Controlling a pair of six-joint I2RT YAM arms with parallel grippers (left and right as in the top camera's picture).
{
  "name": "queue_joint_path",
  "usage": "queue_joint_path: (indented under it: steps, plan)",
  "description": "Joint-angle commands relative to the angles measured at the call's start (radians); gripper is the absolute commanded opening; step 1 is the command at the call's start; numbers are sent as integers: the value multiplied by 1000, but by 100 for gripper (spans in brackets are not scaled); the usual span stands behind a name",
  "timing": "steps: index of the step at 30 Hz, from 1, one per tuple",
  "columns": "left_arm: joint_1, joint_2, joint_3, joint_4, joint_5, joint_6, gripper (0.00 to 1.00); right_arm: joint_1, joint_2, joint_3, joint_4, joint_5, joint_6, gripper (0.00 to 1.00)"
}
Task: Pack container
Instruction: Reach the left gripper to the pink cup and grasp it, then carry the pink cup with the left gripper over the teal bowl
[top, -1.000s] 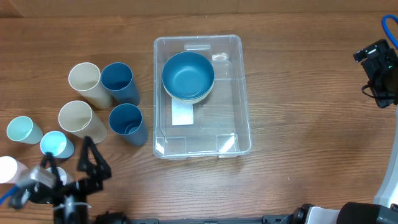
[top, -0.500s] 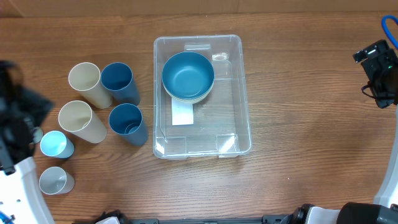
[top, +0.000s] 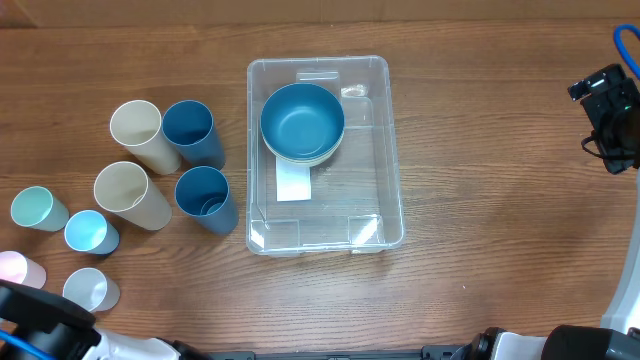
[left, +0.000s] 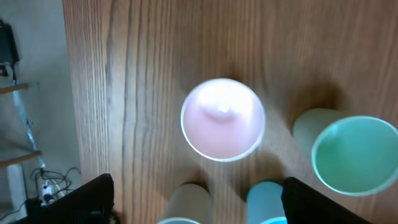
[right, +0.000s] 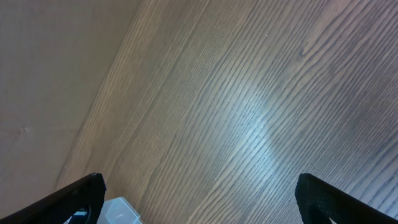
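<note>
Noting the container (top: 360, 170) mid-bench (top: 480, 200), upright and open-topped. A blue bowl (top: 302, 120) sits in its far half, and the near half is bare apart from the white label (top: 293, 185) on the floor. Cups stand in a loose cluster well to its left, none inside, and a dark blue cup (top: 206, 198) is the nearest to its wall. My left end effector (left: 198, 183) has its fingers (left: 93, 199) spread and is pinching nothing. It looks down past a pink cup (left: 222, 119), with a teal cup (left: 351, 152) close beside that one but apart from it. My right end effector (right: 199, 180) is also spread wide and empty over bare bench, off to the container's right, and one corner of the container just shows in its wrist view. My handling read on the container is thin clear plastic: light, glossy and likely slick, with walls that would bow under a hard squeeze. I expect it to skid on the wood if a cup is dropped against a wall. If I must steady it, I would pinch the rolled rim at the middle of the right long wall, one finger inside and one outside. The rim looks stiffest there, and that spot is clear of the bowl. For loading, the open near half is the obvious room.
</note>
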Motion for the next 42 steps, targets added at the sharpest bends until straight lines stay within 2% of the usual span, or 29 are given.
queue_joint_path:
  steps: [1,3,7,9,14,16,17,20,21,24,27,28,30,32,34,38,41,42]
  plan:
    - [69,50,-38,35,39,127,80,2,-5,9,2,3,5,100]
    - [90,65,-79,70,45,158,75,2,-5,9,2,3,5,100]
    - [101,65,-238,218,63,206,72,2,-5,9,2,3,5,100]
    - [99,65,-299,327,143,271,69,2,-5,9,2,3,5,100]
    - [99,65,-418,453,151,271,60,2,-5,9,2,3,5,100]
    - [100,65,-449,479,151,256,45,2,-5,9,2,3,5,100]
    - [100,65,-446,480,151,256,41,2,-5,9,2,3,5,100]
    - [100,60,-398,436,183,256,9,2,-5,9,2,3,5,100]
    - [100,57,-367,408,186,256,4,2,-5,9,2,3,5,100]
    - [100,47,-210,265,311,212,4,2,-5,9,2,3,5,100]
    - [100,13,-34,69,326,130,4,2,-5,9,2,3,5,100]
    - [99,-17,12,24,375,124,4,2,-5,9,2,3,5,100]
    - [65,-127,56,4,636,167,4,2,-5,9,2,3,5,100]
    - [-28,-224,66,25,797,243,5,2,-5,9,2,3,5,100]
    - [-234,-327,87,51,795,304,8,2,-5,9,2,3,5,100]
    - [-866,-404,128,169,459,336,10,2,-5,9,2,3,5,100]
    - [-1302,-290,128,248,217,336,9,2,-5,9,2,3,5,100]
    - [-1370,-238,128,261,179,336,9,2,-5,9,2,3,5,100]
